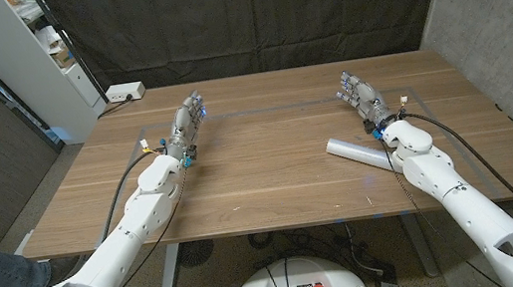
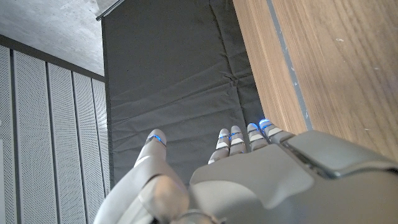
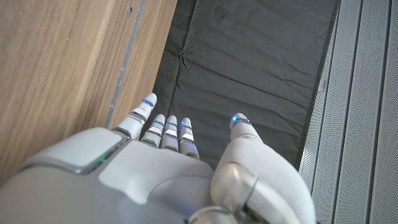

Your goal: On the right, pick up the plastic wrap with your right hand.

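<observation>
The wooden bench (image 1: 271, 177) is carrying one task item: the plastic wrap roll (image 1: 359, 153), a pale tube lying on its side on the right half of the surface. Its long axis is running diagonally, with one end pointing toward the bench middle and the other end passing under the right forearm, just beside the right wrist.

The right hand (image 1: 363, 96) is extending toward the far edge of the bench, beyond the roll and apart from it. Its fingers (image 3: 168, 132) are reaching out straight with the thumb set apart, and they are holding nothing.

The left hand (image 1: 189, 123) is hovering above the left half of the bench, well apart from the roll. Its fingers (image 2: 239, 138) are likewise extending straight, with the thumb spread to one side, and are holding nothing.

A white power strip (image 1: 125, 93) is lying at the far left corner of the bench. A black curtain (image 1: 248, 14) is hanging behind the bench.
</observation>
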Controlling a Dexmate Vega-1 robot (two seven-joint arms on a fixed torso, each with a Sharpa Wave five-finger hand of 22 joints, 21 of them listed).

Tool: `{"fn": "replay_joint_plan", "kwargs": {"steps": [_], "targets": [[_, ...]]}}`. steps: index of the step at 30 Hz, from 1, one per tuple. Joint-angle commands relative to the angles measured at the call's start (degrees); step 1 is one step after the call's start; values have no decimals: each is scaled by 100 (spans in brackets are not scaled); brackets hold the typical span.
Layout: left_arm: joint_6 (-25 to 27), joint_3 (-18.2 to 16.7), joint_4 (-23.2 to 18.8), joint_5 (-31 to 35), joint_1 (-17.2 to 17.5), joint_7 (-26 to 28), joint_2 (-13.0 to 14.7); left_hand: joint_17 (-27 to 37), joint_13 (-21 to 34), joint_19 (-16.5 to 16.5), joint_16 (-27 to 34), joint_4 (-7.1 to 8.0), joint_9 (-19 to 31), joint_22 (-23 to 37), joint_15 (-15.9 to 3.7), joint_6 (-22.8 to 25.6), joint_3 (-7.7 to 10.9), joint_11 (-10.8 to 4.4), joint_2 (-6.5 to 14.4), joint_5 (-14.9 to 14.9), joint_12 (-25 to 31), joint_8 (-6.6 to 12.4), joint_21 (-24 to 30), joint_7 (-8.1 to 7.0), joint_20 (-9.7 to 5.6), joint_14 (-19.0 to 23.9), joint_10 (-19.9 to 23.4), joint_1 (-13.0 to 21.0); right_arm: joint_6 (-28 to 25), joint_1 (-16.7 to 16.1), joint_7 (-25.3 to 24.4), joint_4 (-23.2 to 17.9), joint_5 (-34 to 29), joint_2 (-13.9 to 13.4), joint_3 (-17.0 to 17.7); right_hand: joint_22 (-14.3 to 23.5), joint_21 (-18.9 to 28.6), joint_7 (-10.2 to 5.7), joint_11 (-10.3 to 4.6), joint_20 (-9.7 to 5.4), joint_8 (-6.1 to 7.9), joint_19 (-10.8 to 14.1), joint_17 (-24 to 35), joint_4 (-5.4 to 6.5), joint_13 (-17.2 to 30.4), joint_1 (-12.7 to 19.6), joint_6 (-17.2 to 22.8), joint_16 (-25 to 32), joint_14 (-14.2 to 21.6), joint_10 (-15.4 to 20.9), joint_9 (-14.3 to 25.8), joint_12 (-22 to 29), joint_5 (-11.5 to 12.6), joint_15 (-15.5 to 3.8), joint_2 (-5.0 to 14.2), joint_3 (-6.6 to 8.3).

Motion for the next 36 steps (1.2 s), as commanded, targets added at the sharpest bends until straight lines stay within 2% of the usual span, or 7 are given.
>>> {"fn": "replay_joint_plan", "kwargs": {"steps": [1,10,18,22,36], "targets": [[-49,45,214,37,-163,-131,-110,8,28,-42,13,0,19,20,32,-1,40,12,6,38,17,18,23,59,8,11,11,52,-31,-152,67,-246,-286,118,274,23,37,-6,7,0,45,51,-3,-48,21,55,79,25,48,59,12,59,40,-15,4,20],[4,42,152,48,-158,-139,-77,8,28,-52,12,-2,19,20,35,-4,40,22,15,37,15,15,20,59,18,9,6,57,59,-259,105,-422,-393,33,274,23,38,-23,-8,0,52,59,-13,-66,21,69,106,38,86,79,13,65,41,-35,12,15],[31,27,49,11,-92,-193,-30,8,28,-62,11,-3,19,21,33,-3,40,16,25,35,14,15,17,54,36,6,4,63,-9,-480,36,-763,-388,-101,322,23,41,-27,-21,-8,56,70,-21,-81,21,81,128,45,108,103,14,71,42,-41,21,12],[167,30,-118,45,-34,-69,31,8,28,-72,11,-4,19,21,31,-1,41,15,29,35,14,15,13,51,42,8,4,65,4,-567,99,-835,-358,-207,350,23,48,-35,-25,-14,61,94,-24,-87,21,83,145,54,134,119,15,75,42,-56,25,7],[255,40,-258,42,55,-55,88,9,29,-75,14,-5,19,22,39,2,42,13,48,31,17,14,15,47,54,17,13,72,96,-845,82,-1098,-310,-404,422,23,56,-41,-35,-11,66,130,-33,-103,22,85,179,77,203,135,16,75,43,-61,26,-9]]}}
